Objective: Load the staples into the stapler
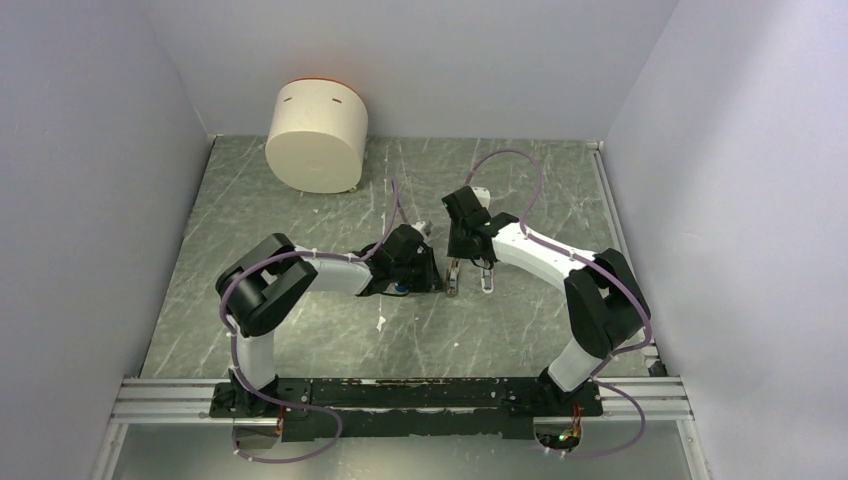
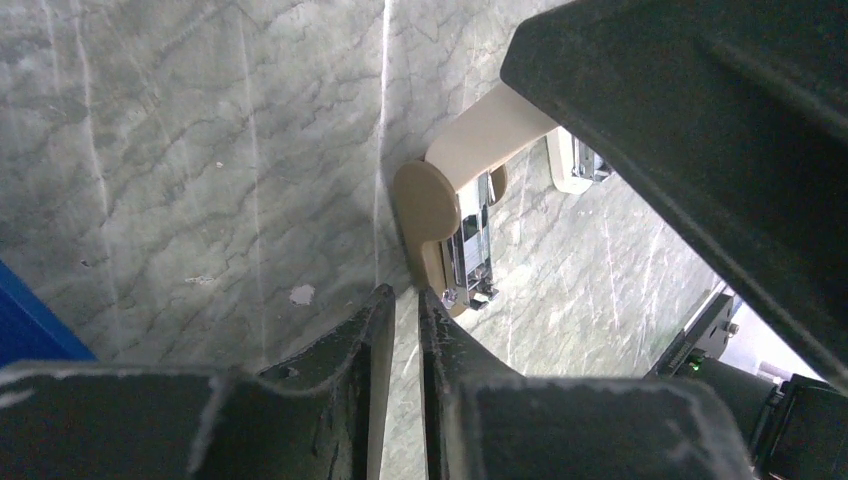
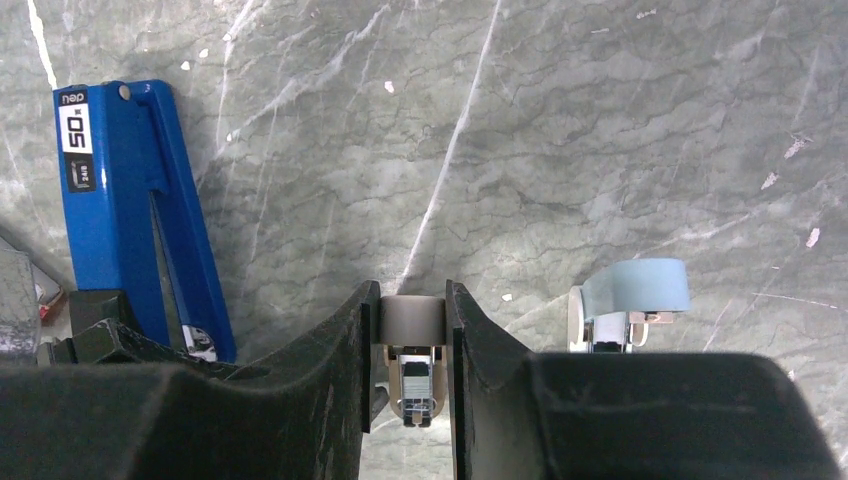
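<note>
The bright blue stapler (image 3: 130, 200) lies flat on the table, left of my right gripper, its near end hidden behind a black arm part. A corner of it shows in the left wrist view (image 2: 25, 320). My right gripper (image 3: 408, 300) is shut on a small tan oblong piece (image 3: 412, 322) that has a metal channel inside. My left gripper (image 2: 405, 295) is slightly open and empty, its tips just short of that tan piece (image 2: 440, 200). In the top view both grippers (image 1: 438, 282) (image 1: 455, 268) meet at the table's middle. The staples are hidden, apart from a red fleck (image 3: 45, 308) that I cannot identify.
A small pale-blue oblong piece (image 3: 635, 290) stands just right of my right gripper. A big cream cylinder (image 1: 317, 135) with an orange rim lies at the back left. White walls close in the grey marbled table (image 1: 300, 330) on three sides.
</note>
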{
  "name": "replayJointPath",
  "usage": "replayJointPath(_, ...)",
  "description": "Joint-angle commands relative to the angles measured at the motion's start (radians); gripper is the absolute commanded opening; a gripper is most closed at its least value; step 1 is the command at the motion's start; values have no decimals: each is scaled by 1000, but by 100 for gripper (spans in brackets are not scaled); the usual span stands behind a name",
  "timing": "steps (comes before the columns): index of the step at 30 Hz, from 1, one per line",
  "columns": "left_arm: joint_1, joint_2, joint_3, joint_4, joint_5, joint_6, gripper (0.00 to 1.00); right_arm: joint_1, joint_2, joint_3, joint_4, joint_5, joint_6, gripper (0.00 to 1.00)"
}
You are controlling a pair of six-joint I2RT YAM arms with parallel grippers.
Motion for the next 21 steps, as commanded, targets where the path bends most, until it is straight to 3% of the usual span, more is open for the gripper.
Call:
replayJointPath(1, 10, -12, -28, 57, 34, -13, 21, -5, 9, 15, 29, -12, 14, 17)
replayJointPath(10, 15, -34, -47, 117, 62, -27, 16, -5, 7, 4, 27, 1, 16, 18)
replayJointPath(21, 15, -98, -64, 121, 15, 4, 21, -4, 8, 0, 30, 1, 16, 18)
